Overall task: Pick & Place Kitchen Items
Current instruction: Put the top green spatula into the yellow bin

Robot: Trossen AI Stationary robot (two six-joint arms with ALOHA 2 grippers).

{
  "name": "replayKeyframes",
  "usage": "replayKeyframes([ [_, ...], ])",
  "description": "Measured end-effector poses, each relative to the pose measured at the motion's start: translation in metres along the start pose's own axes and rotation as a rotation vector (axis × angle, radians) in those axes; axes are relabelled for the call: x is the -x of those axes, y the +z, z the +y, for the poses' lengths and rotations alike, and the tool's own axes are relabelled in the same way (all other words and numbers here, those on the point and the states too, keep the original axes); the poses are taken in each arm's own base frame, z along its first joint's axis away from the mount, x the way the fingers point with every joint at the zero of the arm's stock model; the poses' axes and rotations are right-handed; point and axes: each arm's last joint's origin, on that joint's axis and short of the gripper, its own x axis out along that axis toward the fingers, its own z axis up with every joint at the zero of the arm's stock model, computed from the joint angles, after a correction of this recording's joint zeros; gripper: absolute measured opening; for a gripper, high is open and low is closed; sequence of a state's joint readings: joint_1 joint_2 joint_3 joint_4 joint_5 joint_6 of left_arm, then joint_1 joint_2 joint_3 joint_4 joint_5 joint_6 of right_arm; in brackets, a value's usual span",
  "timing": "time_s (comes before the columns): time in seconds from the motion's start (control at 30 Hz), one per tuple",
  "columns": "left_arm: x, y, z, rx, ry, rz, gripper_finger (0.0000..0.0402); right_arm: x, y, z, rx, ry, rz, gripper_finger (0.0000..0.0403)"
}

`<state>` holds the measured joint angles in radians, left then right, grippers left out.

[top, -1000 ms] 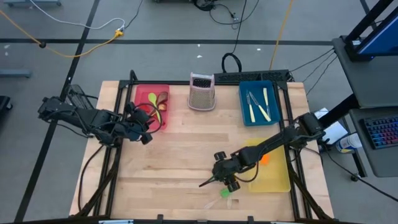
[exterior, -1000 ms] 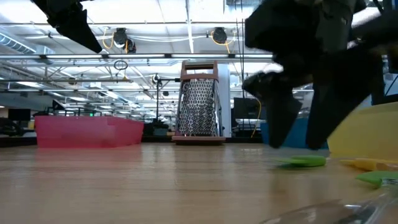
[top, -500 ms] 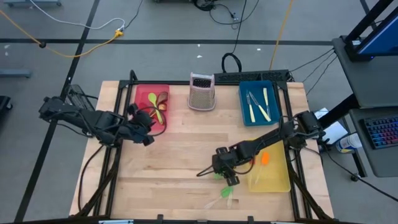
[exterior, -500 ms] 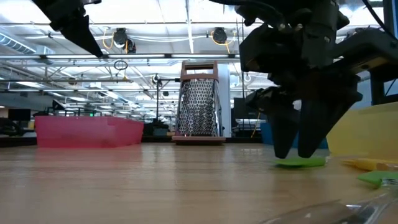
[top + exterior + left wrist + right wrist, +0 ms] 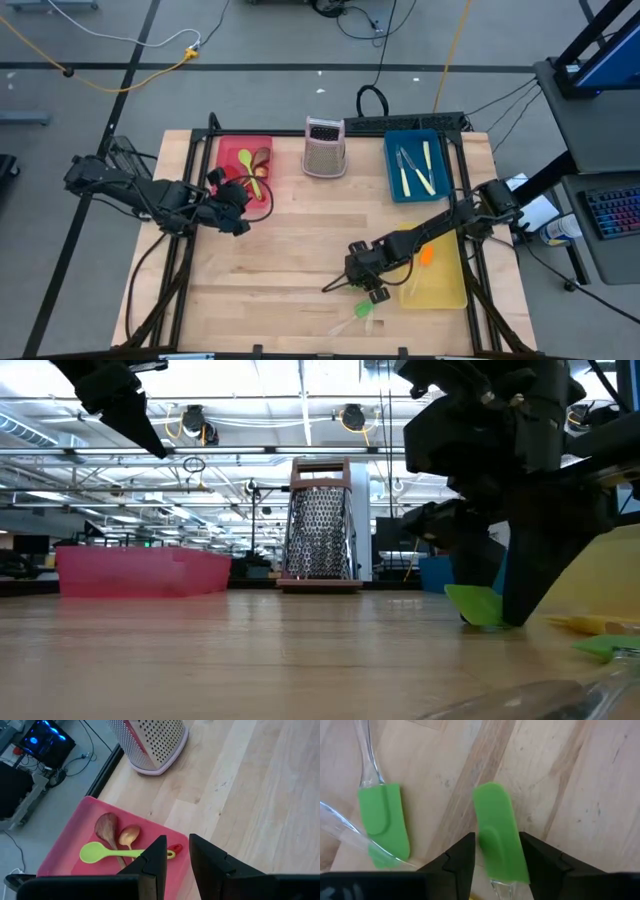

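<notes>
Right gripper (image 5: pixel 494 855), low over the wooden table (image 5: pixel 290 250) nr the front right, pinches a spatula w/ a flat green head (image 5: pixel 496 840) and a clear handle. The head is a rounded rectangle of matte bright green; it sticks out past the dark fingers (image 5: pixel 457 857), which press on it from both sides. In the low view the head (image 5: pixel 474 605) hangs tilted just above the wood, between the finger tips. From above, the gripper (image 5: pixel 365 283) covers most of it; its clear handle is hidden under the gripper body.

Just beside the gripper, twd the table's front edge, lies a second green-headed spatula w/ clear handle (image 5: pixel 384 820), flat on the wood, another clear handle crossing it. In the high view this shows as a small green patch (image 5: pixel 362 311); its handle is a pale streak twd the lower left. Right of the gripper, a flat yellow tray (image 5: pixel 445 290) holds a small orange item (image 5: pixel 426 255), too small to name.

Left gripper (image 5: pixel 175 857) hovers over the near corner of the flat red tray (image 5: pixel 60 855), fingers set narrowly apart w/ nothing between. Beyond the tips lie a lime-green spoon (image 5: pixel 107 853) and two brown spoons (image 5: pixel 117 836), partly overlapped. The upright metal box grater (image 5: pixel 150 742) stands farther off, cut off at the frame edge.
</notes>
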<state>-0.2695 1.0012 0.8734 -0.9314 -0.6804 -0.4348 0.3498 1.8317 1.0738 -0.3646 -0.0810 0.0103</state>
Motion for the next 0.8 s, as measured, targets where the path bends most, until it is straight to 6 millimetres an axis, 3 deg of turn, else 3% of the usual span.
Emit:
replayKeyframes([
  [0.27,0.0,0.0,0.0,-0.012,0.001,0.001,0.0088,-0.003,-0.006,-0.002,0.02,0.025,0.008,0.0029],
  [0.43,0.0,0.0,0.0,-0.01,0.001,0.001,0.0088,0.008,-0.001,-0.002,0.026,-0.001,-0.057,0.0029],
  [0.67,0.0,0.0,0.0,-0.007,0.001,0.0,0.0088,0.058,0.01,-0.004,0.022,-0.166,-0.217,0.0021],
  [0.8,0.0,0.0,0.0,-0.008,0.001,0.001,0.0088,0.092,0.012,-0.006,-0.072,-0.304,-0.338,0.0022],
])
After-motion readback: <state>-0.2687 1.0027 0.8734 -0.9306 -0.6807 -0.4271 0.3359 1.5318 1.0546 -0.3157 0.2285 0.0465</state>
